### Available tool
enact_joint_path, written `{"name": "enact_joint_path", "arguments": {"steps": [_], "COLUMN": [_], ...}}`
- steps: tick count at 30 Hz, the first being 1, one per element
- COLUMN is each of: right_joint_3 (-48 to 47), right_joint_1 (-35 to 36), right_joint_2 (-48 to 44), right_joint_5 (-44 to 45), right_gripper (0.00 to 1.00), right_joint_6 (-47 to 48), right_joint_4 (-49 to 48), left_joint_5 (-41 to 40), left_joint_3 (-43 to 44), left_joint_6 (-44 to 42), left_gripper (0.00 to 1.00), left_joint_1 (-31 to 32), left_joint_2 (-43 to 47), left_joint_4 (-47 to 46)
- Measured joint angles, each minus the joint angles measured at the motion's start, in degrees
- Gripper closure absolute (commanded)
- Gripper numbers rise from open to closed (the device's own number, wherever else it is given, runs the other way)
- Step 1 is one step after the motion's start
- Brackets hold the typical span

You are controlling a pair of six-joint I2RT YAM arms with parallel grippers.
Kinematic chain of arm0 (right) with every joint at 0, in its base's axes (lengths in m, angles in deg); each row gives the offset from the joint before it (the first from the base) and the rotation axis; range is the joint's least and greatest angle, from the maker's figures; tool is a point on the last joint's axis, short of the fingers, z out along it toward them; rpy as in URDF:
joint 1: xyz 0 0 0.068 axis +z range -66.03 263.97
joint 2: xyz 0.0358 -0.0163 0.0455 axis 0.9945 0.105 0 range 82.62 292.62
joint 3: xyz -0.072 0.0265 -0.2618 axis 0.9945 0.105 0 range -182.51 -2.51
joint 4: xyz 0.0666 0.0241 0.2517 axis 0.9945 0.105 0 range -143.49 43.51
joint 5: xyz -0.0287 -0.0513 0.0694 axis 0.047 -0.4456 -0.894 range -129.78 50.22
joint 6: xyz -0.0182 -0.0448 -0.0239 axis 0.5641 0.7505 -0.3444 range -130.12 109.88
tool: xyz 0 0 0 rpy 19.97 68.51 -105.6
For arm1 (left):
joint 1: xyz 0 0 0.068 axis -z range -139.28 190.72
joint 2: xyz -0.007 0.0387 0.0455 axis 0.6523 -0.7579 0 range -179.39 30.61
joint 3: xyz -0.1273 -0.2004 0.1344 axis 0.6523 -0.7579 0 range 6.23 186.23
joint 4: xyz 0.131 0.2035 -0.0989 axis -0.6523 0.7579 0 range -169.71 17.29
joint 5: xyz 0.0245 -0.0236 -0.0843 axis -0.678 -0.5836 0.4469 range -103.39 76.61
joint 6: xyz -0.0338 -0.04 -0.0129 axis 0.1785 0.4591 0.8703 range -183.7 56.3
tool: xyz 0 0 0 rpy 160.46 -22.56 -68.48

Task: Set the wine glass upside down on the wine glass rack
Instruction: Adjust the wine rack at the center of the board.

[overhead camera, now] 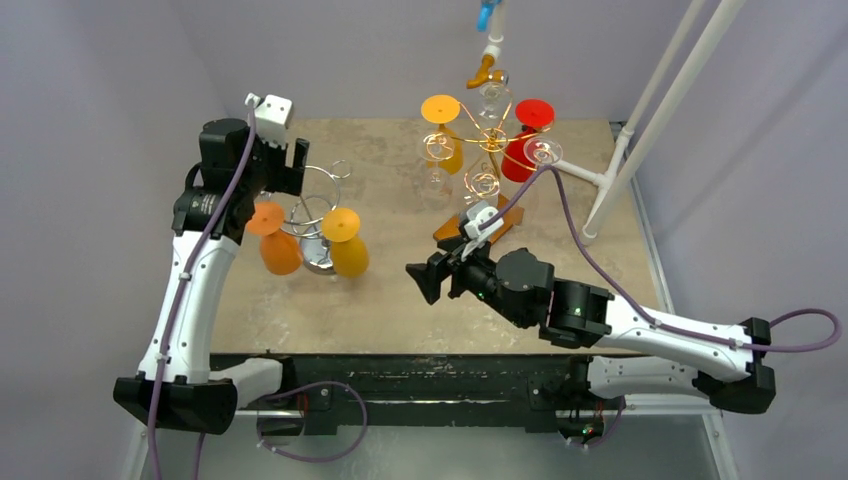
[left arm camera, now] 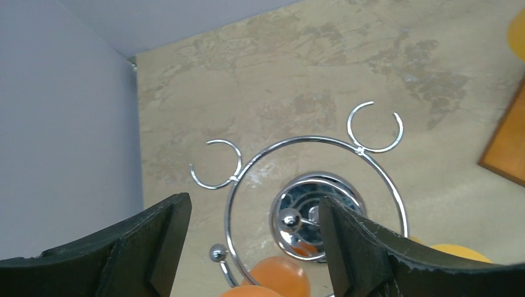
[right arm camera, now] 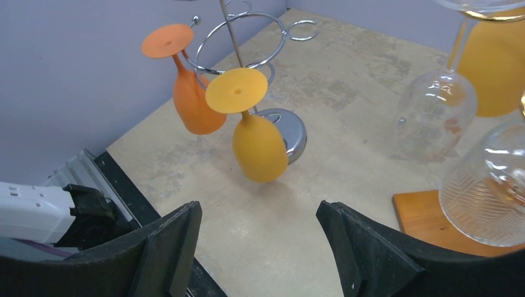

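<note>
Left of centre in the overhead view, the orange wine glass (overhead camera: 280, 252) and the amber wine glass (overhead camera: 350, 257) hang bowl-down on the chrome rack (right arm camera: 291, 133), feet up. The left end effector (left arm camera: 254, 223) hovers right above it, wide open and empty. The right end effector (overhead camera: 425, 280) gapes empty mid-frame. A careless dip on the left could jolt the wire and shake a glass loose.

Soft, even light throws faint shadows; every view is sharp.
</note>
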Motion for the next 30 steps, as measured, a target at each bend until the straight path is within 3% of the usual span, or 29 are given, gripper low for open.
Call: {"name": "enact_joint_path", "arguments": {"steps": [8, 16, 30], "right_joint_3": [-1.9, -1.9, -1.4], "right_joint_1": [0.0, 0.0, 0.0], "right_joint_2": [-3.1, -5.2, -7.5], "right_joint_5": [2.8, 4.6, 6.3], "right_gripper": [0.23, 0.28, 0.35], "right_joint_6": [-0.1, -0.2, -0.5], "right_joint_4": [4.5, 6.8, 9.0], "left_joint_5": [8.9, 11.1, 12.3], "left_joint_3": [-3.2, -5.2, -8.1], "left_joint_6": [3.7, 6.1, 8.2], "left_gripper": [0.32, 0.7, 0.95], "left_joint_1": [0.0, 0.0, -0.5], "left_joint_2": [-1.1, -1.8, -1.1], "left_joint_4": [0.9, -0.6, -5.0]}}
